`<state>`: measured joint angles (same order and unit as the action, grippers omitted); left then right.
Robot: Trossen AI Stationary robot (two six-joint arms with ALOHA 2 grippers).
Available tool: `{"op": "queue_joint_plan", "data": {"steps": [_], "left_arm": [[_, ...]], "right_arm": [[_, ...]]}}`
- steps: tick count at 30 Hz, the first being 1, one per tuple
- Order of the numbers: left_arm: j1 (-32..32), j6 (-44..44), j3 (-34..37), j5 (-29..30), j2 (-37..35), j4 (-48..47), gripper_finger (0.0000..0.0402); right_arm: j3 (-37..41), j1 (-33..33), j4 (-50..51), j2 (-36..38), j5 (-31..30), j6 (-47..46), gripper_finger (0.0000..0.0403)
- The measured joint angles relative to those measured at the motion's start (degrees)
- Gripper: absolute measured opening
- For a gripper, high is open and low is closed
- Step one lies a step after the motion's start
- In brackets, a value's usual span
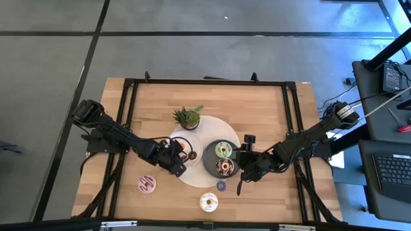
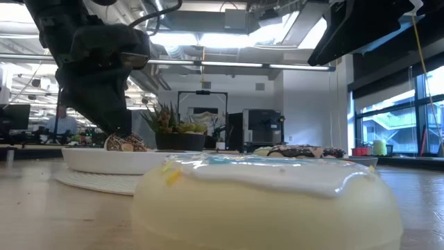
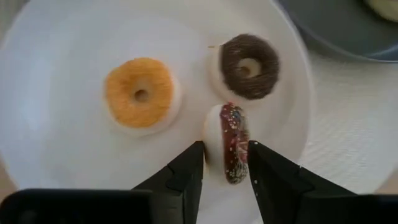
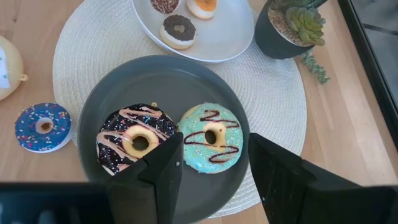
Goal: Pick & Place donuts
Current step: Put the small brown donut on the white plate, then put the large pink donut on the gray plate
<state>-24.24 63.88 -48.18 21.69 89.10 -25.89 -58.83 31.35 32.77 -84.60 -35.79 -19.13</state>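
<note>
Wooden surface carries a round woven mat w/ two plates. My left jaws sit either side of a sprinkled mini donut standing on edge on the white plate, spread slightly, barely touching. Orange donut and brown donut lie flat beside it. My right jaws hang spread over the grey plate, which holds chocolate and green donuts. Blue donut, pink donut, white donut lie off-mat. No writing legible.
</note>
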Motion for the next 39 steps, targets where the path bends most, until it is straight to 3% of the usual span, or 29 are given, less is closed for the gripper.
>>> {"op": "queue_joint_plan", "data": {"steps": [7, 16, 24, 31, 39], "left_arm": [[0.15, 2.95, 0.00, -0.14, 0.00, -6.32, 0.0121], [-0.48, 1.93, 0.00, -0.35, -3.37, -6.20, 0.0119], [-5.87, 6.90, 0.00, -2.80, -11.66, -9.13, 0.0122], [-11.46, 8.12, 0.00, -3.01, -12.76, -8.90, 0.0120], [-16.93, 27.44, 0.00, -14.63, -12.87, -12.18, 0.0120]], "right_arm": [[0.00, 0.00, 0.00, 0.00, 0.00, -0.05, 0.0181], [0.00, 0.00, 0.02, 0.00, 0.00, -0.07, 0.0181], [0.00, 0.00, 0.00, 0.00, -0.04, 0.02, 0.0181], [0.00, -0.07, -4.06, -0.04, -0.03, 2.07, 0.0181], [0.00, -0.09, -5.04, -0.04, -0.07, 4.64, 0.0181]]}}
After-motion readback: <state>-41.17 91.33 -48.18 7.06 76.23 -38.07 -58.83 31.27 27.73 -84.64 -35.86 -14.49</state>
